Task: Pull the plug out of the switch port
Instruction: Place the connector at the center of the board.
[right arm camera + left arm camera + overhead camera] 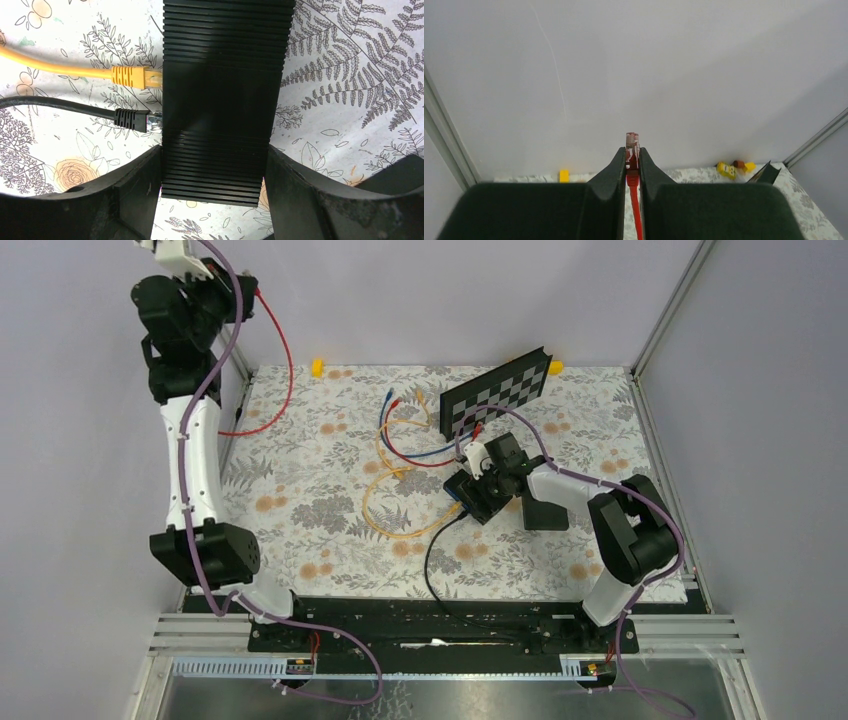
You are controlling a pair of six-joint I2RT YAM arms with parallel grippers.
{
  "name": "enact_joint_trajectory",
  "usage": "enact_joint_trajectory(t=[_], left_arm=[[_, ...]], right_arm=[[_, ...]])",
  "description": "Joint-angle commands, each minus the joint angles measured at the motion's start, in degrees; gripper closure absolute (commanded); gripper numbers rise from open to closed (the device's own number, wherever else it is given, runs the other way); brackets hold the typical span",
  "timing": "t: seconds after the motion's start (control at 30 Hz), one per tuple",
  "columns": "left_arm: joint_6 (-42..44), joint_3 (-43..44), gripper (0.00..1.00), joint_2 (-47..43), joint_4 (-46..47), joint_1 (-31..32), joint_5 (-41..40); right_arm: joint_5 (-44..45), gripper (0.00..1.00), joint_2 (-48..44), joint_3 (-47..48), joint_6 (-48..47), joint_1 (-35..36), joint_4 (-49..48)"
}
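The right claw (pixel 214 159) is clamping the switch (pixel 222 70) on the desk (pixel 350 100), probably bracing it. The left claw (pixel 632 156) is pinching the red plug (pixel 632 141) high up, well apart from the switch. The yellow plug (pixel 131 76) and black plug (pixel 131 120) are sitting in their ports.

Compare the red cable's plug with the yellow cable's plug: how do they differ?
The red cable's clear-tipped plug is out of any port, clamped in the left pincer; the yellow cable's plug is seated in the black ribbed switch box. The red plug is raised in the air, pointing toward the wall; the yellow plug lies level down by the floral table cover. Both have clear tips and coloured boots.
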State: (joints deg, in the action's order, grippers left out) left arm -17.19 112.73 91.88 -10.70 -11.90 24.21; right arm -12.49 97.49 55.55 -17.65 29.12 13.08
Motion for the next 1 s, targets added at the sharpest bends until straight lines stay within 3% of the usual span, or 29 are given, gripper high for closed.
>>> enact_joint_trajectory(t=[0.0,0.2,0.4,0.77,0.87,0.97], left_arm=[[-3.3,-5.2,1.0,2.3,6.9,-0.2,1.6],[-5.3,-11.4,0.95,5.6,10.5,2.0,2.6],[-1.0,-15.6,0.93,10.2,13.3,6.8,-0.7],[1.8,-8.9,0.92,24.2,9.0,8.6,-5.5],[3.6,-8.1,0.85,26.5,8.6,9.1,-8.4],[5.7,-6.4,0.64,28.3,6.8,9.6,-10.6]], right_arm=[[0.4,1.0,1.1,2.5,-0.6,-0.3,1.3],[0.0,1.0,1.6,2.8,-0.7,-0.3,1.5],[-0.1,1.0,1.5,2.7,-0.9,-0.3,1.5],[-0.6,1.0,1.2,2.7,-1.1,-0.3,1.6],[-0.9,1.0,1.0,2.6,-1.1,-0.3,1.6],[-1.2,1.0,0.7,2.8,-0.9,-0.3,1.6]])
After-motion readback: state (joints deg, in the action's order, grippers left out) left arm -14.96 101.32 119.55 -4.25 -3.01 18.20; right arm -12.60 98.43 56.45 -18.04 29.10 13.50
